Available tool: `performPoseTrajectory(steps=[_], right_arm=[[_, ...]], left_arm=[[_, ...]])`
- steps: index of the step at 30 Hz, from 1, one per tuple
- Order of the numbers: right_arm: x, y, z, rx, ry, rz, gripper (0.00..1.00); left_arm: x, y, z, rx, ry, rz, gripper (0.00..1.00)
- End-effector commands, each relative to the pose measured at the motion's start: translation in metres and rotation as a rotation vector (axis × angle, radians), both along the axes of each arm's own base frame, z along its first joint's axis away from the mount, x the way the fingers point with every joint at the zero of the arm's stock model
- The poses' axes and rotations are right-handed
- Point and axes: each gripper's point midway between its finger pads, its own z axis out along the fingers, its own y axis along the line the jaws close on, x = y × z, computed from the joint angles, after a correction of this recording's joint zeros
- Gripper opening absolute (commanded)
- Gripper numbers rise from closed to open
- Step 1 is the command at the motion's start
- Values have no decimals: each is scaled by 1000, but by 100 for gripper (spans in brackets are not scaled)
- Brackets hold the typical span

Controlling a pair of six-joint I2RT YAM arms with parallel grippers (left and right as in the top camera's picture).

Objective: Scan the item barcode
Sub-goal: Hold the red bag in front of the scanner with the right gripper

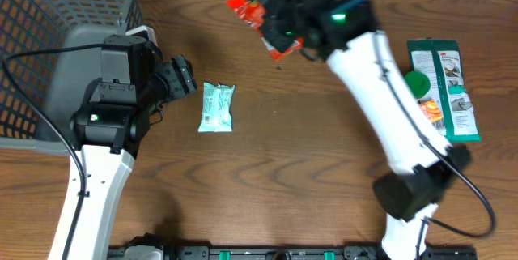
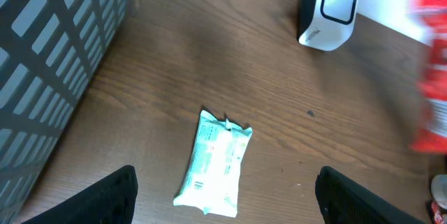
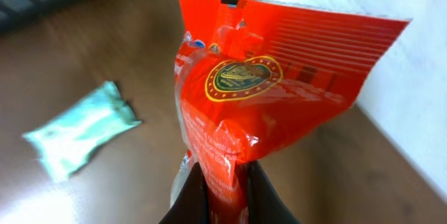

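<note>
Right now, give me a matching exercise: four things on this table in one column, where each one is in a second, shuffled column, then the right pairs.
Things
1. red packet
2. pale green packet
3. grey basket
4. green card pack

Places
A. far left corner of the table
B. lying flat, left of the table's centre
C. lifted off the table, pinched in the right end effector
D. lying flat at the table's right edge

Pairs: 1-C, 2-B, 3-A, 4-D
</note>
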Motion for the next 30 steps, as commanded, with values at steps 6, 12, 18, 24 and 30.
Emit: performPoseTrajectory(steps=[6,12,18,24,30], right_arm=[[87,0,-10,-368,-399,-113,1],[145,11,-4,-468,-686,-192,1],[181,24,-30,-645,-904,-178,1],[202,16,-78,-731,-982,-182,1],[206,18,-114,-549,-900,-228,1]], left_arm=[[1,2,2,10,-7,0,82],[1,2,2,10,-7,0,82],[1,2,2,10,-7,0,82],[1,2,2,10,-7,0,82],[1,2,2,10,-7,0,82]])
